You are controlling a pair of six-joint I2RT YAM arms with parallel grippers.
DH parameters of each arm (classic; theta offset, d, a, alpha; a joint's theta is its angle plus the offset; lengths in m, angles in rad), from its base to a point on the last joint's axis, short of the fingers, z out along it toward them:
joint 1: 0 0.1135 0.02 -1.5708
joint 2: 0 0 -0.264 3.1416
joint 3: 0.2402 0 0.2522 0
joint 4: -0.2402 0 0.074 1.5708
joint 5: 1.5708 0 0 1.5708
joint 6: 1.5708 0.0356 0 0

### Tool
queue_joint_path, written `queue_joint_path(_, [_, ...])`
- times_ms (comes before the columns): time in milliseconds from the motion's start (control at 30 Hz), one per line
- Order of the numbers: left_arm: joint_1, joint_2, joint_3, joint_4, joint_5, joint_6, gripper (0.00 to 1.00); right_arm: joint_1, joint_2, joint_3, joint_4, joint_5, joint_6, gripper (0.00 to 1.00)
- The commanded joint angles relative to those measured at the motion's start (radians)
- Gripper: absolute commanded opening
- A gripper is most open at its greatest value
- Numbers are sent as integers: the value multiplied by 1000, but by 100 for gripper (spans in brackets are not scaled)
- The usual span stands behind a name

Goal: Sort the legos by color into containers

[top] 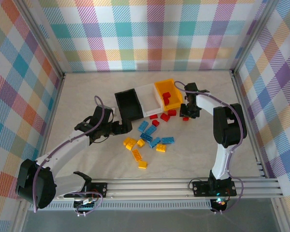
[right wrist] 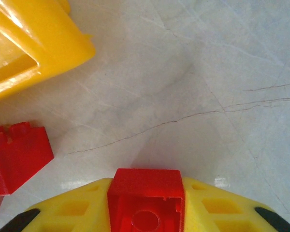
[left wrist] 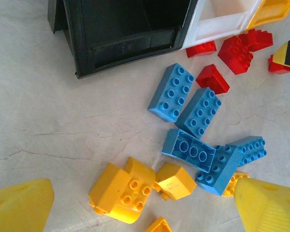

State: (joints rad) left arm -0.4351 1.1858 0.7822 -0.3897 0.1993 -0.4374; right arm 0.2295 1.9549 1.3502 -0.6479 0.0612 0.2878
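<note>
Three joined bins stand mid-table: black [top: 128,104], white [top: 147,96] and orange-yellow [top: 165,89], the last holding red bricks [top: 167,98]. Loose red bricks [top: 164,116], blue bricks [top: 150,130] and yellow bricks [top: 135,147] lie in front of them. My right gripper [top: 187,115] is shut on a small red brick [right wrist: 146,195], just right of the orange-yellow bin's corner [right wrist: 34,43]. My left gripper [left wrist: 145,212] is open, well above the yellow bricks [left wrist: 123,191], with the blue bricks [left wrist: 198,113] and the black bin [left wrist: 125,34] ahead of it.
Another red brick [right wrist: 17,154] lies on the table to the left of the held one. Checked walls enclose the table on three sides. An aluminium rail [top: 183,186] runs along the near edge.
</note>
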Motion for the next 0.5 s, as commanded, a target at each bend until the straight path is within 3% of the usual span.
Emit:
queue_joint_path(0, [9, 7, -7, -8, -5, 4, 96, 4, -30, -6, -22, 18, 11, 34])
queue_joint_path(233, [10, 6, -9, -4, -3, 2, 96, 8, -121, -15, -42, 0, 22, 34])
queue_joint_path(467, [9, 12, -8, 8, 5, -3, 96, 36, -194, 87, -82, -45, 24, 35])
